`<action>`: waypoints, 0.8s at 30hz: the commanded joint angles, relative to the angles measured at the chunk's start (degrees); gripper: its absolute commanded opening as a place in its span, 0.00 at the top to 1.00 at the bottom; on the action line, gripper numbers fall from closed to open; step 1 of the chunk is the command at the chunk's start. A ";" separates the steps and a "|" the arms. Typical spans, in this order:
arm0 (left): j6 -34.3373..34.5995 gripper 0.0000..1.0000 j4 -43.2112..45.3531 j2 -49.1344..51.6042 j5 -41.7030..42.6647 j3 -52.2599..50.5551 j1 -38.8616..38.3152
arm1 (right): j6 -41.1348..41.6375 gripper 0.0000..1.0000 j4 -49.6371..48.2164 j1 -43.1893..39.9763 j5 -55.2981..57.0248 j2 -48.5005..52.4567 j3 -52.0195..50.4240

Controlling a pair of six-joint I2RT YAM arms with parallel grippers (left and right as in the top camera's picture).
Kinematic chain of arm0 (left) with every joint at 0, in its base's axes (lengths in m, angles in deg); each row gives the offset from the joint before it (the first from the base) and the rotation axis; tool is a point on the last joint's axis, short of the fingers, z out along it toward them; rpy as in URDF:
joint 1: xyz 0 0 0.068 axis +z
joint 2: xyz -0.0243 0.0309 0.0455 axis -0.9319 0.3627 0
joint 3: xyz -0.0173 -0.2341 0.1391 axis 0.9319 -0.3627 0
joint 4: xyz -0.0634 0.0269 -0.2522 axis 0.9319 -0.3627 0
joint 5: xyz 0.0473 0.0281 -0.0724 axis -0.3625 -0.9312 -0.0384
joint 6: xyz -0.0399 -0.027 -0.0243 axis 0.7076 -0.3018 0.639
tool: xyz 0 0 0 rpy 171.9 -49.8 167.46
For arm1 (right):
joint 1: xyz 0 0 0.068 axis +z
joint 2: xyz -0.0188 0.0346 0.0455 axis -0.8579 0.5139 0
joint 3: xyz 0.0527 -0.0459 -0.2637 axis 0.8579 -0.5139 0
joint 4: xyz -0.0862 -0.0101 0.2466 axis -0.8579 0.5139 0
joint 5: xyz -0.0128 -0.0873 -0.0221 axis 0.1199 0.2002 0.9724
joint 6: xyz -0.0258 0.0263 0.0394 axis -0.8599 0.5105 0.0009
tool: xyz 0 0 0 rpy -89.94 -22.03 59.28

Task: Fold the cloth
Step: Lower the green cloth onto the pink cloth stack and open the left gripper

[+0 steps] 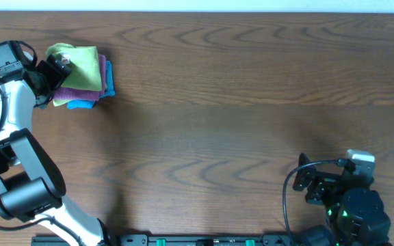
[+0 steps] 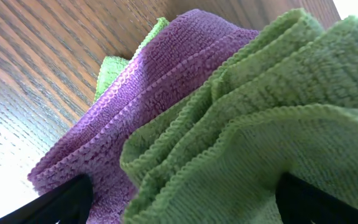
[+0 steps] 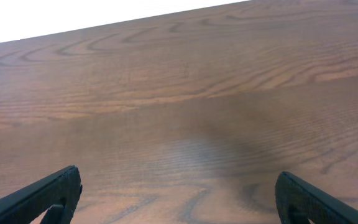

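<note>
The lime-green cloth (image 1: 79,63) lies folded on top of a small stack at the table's far left. In the left wrist view its layered folded edges (image 2: 272,118) fill the right side. My left gripper (image 1: 52,68) sits at the stack's left edge. Its jaws are open wide, one finger (image 2: 67,198) over the purple cloth and the other (image 2: 319,200) at the green one. The green cloth lies between them (image 2: 185,208), unpinched. My right gripper (image 1: 306,181) rests open near the front right edge, with only bare table between its fingers (image 3: 179,202).
A purple cloth (image 2: 148,106) lies under the green one, its edge showing on the stack's right side (image 1: 103,74). A teal cloth (image 1: 84,104) pokes out at the bottom. Another green edge (image 2: 114,71) shows under the purple. The wooden table (image 1: 238,102) stretches right.
</note>
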 commanded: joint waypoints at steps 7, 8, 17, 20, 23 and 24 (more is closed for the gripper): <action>-0.63 0.05 -1.01 -6.84 0.55 1.53 0.33 | 0.76 0.01 0.11 -0.39 0.57 -0.15 -0.35; -0.63 0.05 -1.36 -7.41 0.52 1.53 0.33 | 0.76 0.01 0.11 -0.39 0.57 -0.15 -0.35; -0.70 0.05 -6.19 -13.22 0.22 1.53 0.22 | 0.76 0.01 0.11 -0.39 0.57 -0.15 -0.35; -2.21 0.05 -7.65 -16.44 2.75 1.53 0.00 | 0.76 0.01 0.11 -0.39 0.57 -0.15 -0.35; -3.67 0.05 -8.68 -20.65 6.91 1.53 -0.63 | 0.76 0.01 0.11 -0.39 0.57 -0.15 -0.35; -4.11 0.05 -9.11 -22.25 8.02 1.51 -0.96 | 0.76 0.01 0.11 -0.39 0.57 -0.15 -0.35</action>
